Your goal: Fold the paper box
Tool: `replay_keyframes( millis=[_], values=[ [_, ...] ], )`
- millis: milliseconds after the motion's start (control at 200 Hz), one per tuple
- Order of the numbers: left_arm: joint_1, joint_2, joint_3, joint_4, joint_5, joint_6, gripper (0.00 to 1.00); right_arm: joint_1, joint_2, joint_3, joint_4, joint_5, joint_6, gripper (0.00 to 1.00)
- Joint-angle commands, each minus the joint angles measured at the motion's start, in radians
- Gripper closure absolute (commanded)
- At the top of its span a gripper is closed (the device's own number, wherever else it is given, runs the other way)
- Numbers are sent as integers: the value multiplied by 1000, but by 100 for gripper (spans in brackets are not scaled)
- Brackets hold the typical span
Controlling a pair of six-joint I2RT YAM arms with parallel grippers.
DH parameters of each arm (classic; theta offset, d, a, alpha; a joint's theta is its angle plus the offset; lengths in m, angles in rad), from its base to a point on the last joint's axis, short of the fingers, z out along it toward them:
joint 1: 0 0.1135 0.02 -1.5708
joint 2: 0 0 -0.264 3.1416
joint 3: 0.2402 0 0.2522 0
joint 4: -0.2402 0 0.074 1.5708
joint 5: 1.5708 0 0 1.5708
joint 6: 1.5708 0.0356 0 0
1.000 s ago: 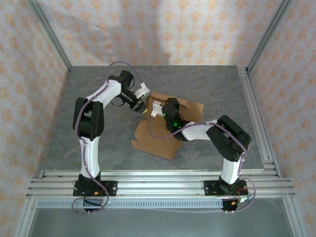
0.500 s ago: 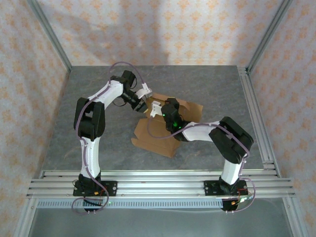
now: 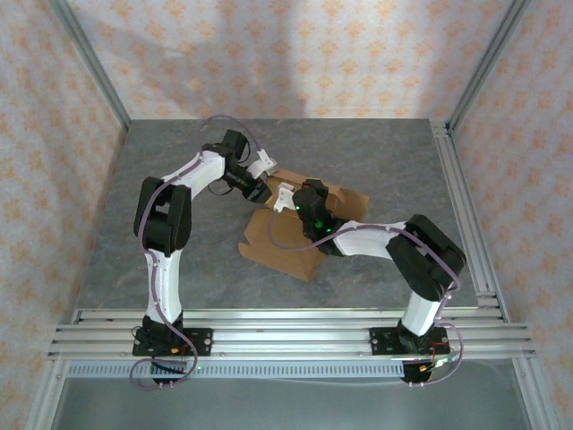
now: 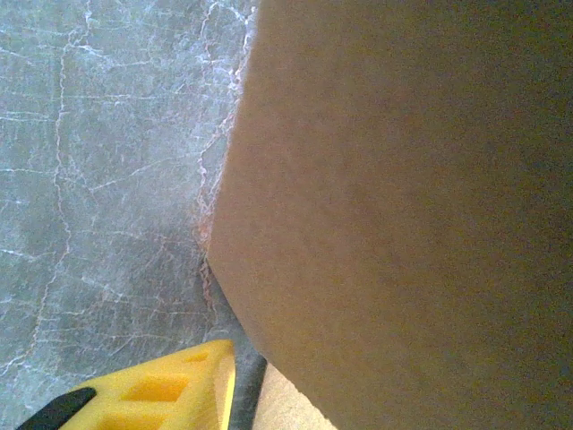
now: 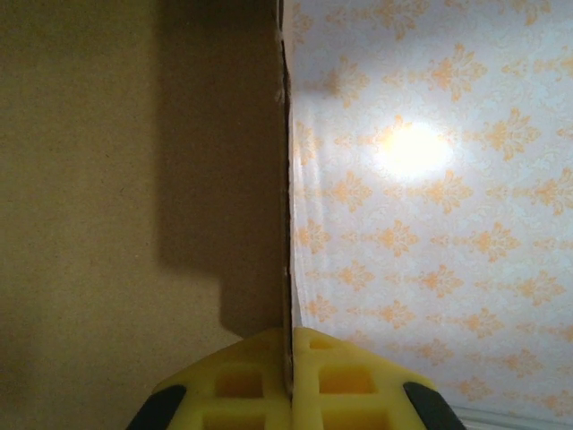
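The paper box (image 3: pixel 285 244) is a brown cardboard sheet lying on the table, with a flap (image 3: pixel 338 195) raised at its far side. My right gripper (image 3: pixel 288 199) is shut on a thin upright panel edge (image 5: pixel 285 179), which sits pinched between the yellow fingertips (image 5: pixel 260 376). My left gripper (image 3: pixel 260 188) is at the sheet's far left corner. In the left wrist view a brown cardboard face (image 4: pixel 403 206) hangs close to the lens, with one yellow finger (image 4: pixel 157 394) just left of it. The other finger is hidden.
The grey stone-patterned table (image 3: pixel 206 230) lies around the sheet. Metal frame rails run along the right edge (image 3: pixel 461 206) and the near edge (image 3: pixel 286 327). Patterned walls (image 3: pixel 295 54) enclose the cell.
My left gripper has shifted slightly right along the sheet's far corner. The sheet's near edge has drawn back a little, and the right arm's elbow has swung right.
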Motion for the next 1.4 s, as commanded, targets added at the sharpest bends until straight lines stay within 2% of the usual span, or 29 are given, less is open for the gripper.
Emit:
replay_keyframes(
  millis=[0, 355, 505, 716, 981, 1226, 1391],
  values=[
    [-16, -52, -8, 63, -31, -39, 63, 11, -24, 24, -57, -22, 43, 100],
    [-27, -50, -12, 124, -119, -117, 71, 12, -25, 47, -105, -19, 78, 100],
    [-37, -62, -33, 161, -118, -144, 77, 14, -22, 53, -124, -14, 95, 100],
    [-63, -67, -46, 187, -126, -170, 77, 14, -17, 67, -166, -2, 135, 100],
    [-70, -67, -47, 204, -139, -193, 88, 14, -19, 74, -210, 6, 182, 100],
    [-70, -68, -44, 190, -154, -185, 91, 15, -16, 78, -218, 15, 198, 94],
    [-70, -64, -40, 180, -166, -177, 92, 15, -38, 86, -235, -1, 242, 79]
  ],
)
